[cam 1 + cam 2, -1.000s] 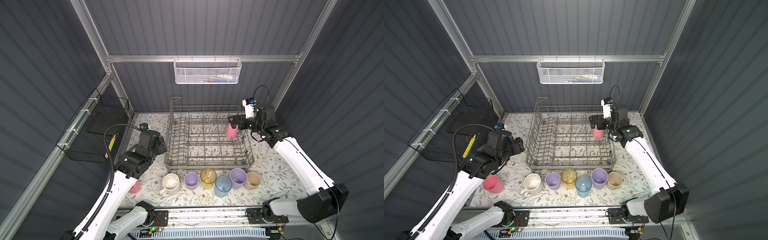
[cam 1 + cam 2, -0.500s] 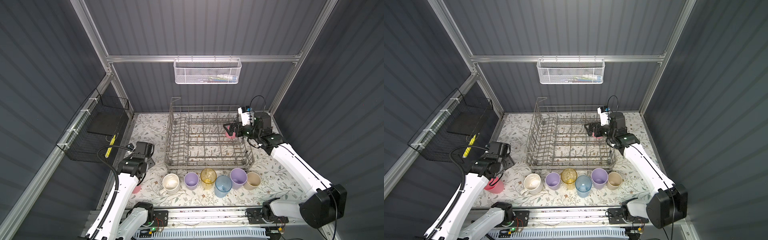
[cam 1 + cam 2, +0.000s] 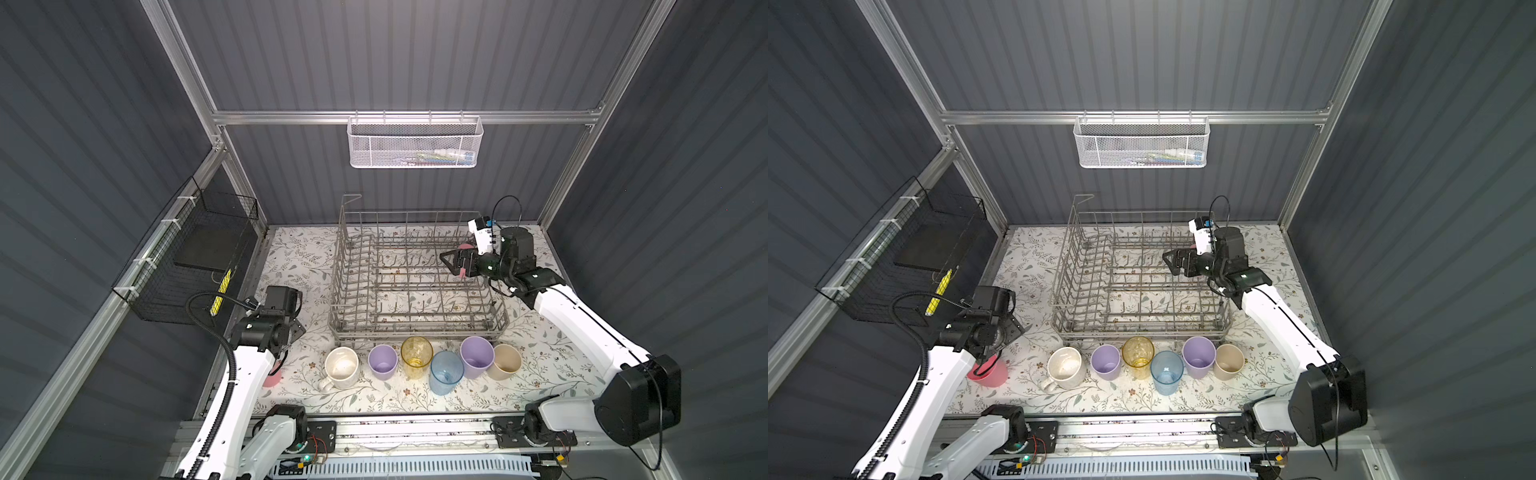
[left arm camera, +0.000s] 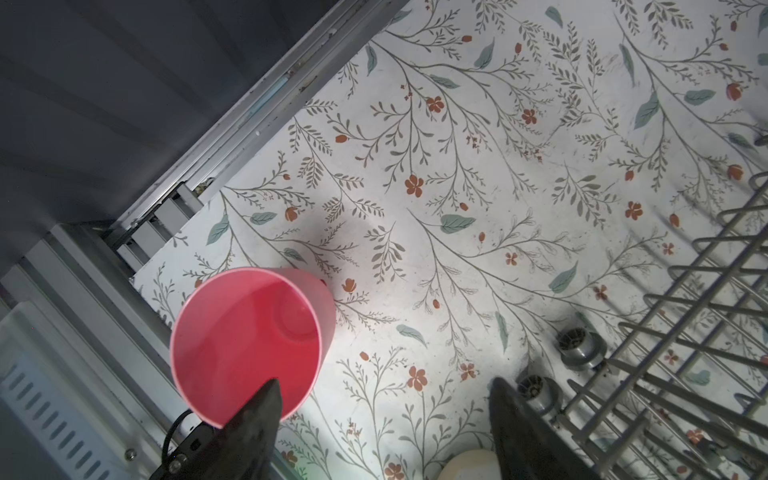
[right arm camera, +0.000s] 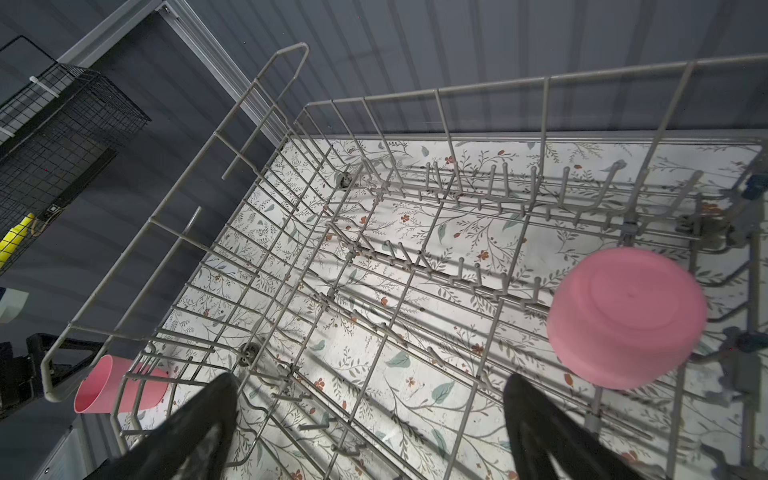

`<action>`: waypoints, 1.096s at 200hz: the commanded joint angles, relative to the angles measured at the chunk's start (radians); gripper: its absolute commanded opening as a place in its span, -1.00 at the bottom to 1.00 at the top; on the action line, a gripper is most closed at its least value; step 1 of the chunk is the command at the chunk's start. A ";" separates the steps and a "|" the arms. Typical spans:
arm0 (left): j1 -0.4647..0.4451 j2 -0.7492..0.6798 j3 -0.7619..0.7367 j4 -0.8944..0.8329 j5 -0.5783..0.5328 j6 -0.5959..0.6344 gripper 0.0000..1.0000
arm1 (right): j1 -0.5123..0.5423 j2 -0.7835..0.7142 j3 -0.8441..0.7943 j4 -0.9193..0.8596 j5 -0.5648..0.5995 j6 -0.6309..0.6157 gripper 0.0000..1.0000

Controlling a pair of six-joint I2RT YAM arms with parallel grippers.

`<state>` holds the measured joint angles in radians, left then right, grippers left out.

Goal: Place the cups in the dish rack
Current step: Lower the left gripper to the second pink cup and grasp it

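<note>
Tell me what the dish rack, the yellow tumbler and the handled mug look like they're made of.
The dish rack: thin bent rods, dull grey, so metal wire, maybe coated. The yellow tumbler: see-through tinted wall, so clear plastic or glass; I can't tell which. The handled mug: cream, thick-rimmed, likely glazed ceramic.

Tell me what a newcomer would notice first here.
The grey dish rack fills the middle of the table, with a row of six cups along its front. An upturned pink cup sits inside the rack's right side, beside the open right gripper; an upright pink cup stands at the table's left edge under the left gripper.
</note>
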<state>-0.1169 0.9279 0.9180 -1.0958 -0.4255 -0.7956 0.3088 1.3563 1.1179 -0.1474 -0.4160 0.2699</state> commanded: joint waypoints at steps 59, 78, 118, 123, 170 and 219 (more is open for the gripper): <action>0.109 0.057 -0.082 0.056 0.026 0.001 0.58 | 0.005 -0.005 -0.009 0.014 -0.033 0.006 0.98; 0.129 0.063 -0.099 0.091 0.050 0.008 0.53 | 0.005 0.005 -0.008 0.010 -0.033 0.004 0.98; 0.155 0.092 -0.137 0.145 0.099 0.018 0.53 | 0.005 0.020 -0.002 0.008 -0.034 0.004 0.98; 0.157 0.091 -0.143 0.149 0.100 0.020 0.53 | 0.005 0.020 -0.001 0.008 -0.034 0.005 0.98; 0.172 0.110 -0.169 0.173 0.098 0.028 0.42 | 0.004 0.035 0.002 0.005 -0.029 0.002 0.98; 0.187 0.151 -0.183 0.204 0.115 0.038 0.11 | 0.003 0.032 -0.002 -0.002 -0.010 -0.004 0.98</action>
<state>0.0574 1.0687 0.7429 -0.9043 -0.3275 -0.7567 0.3084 1.3849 1.1172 -0.1452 -0.4397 0.2695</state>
